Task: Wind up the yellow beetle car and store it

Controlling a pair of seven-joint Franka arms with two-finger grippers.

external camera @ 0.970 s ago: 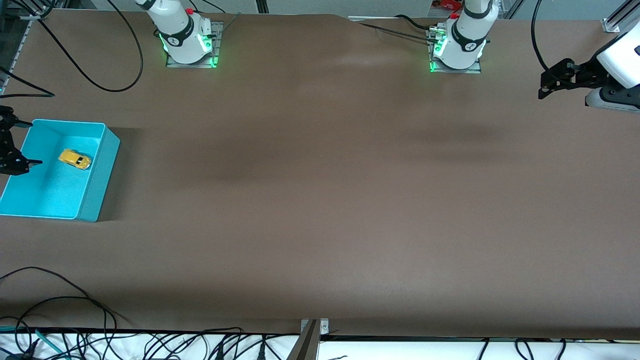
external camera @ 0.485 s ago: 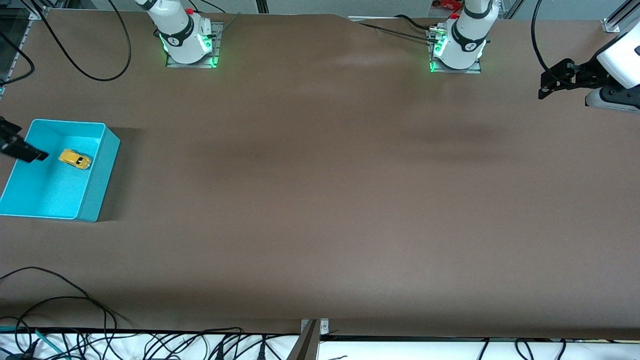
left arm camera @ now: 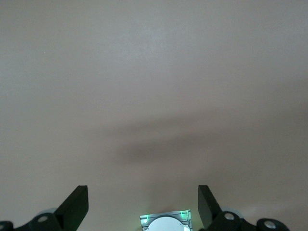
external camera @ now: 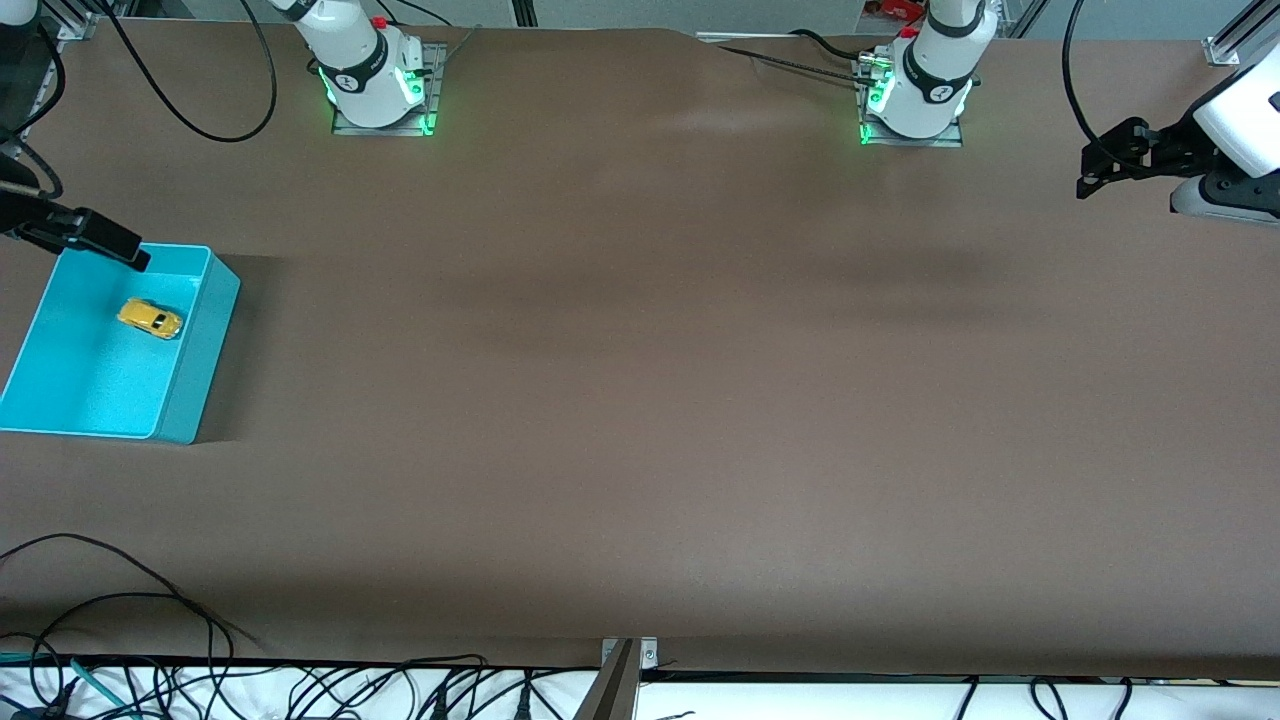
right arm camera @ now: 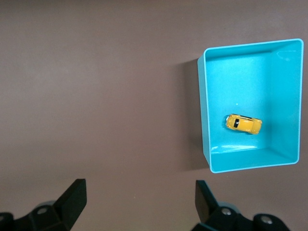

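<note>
The yellow beetle car (external camera: pixel 150 319) lies on its wheels on the floor of the turquoise bin (external camera: pixel 200 345) at the right arm's end of the table. It also shows in the right wrist view (right arm camera: pixel 244 124), inside the bin (right arm camera: pixel 204 115). My right gripper (external camera: pixel 120 250) is open and empty, up in the air by the bin's rim that lies nearest the robot bases; in its own view (right arm camera: pixel 139 192) only bare table lies between the fingers. My left gripper (external camera: pixel 1105 160) is open and empty, waiting high over the left arm's end of the table (left arm camera: pixel 143 197).
The brown table cover (external camera: pixel 640 400) is bare apart from the bin. The two arm bases (external camera: pixel 378 85) (external camera: pixel 915 95) stand along the table's edge farthest from the front camera. Loose cables (external camera: pixel 150 640) lie at the edge nearest that camera.
My right gripper has risen higher above the bin and moved toward the robot bases, away from the car. The car and the left arm have not moved.
</note>
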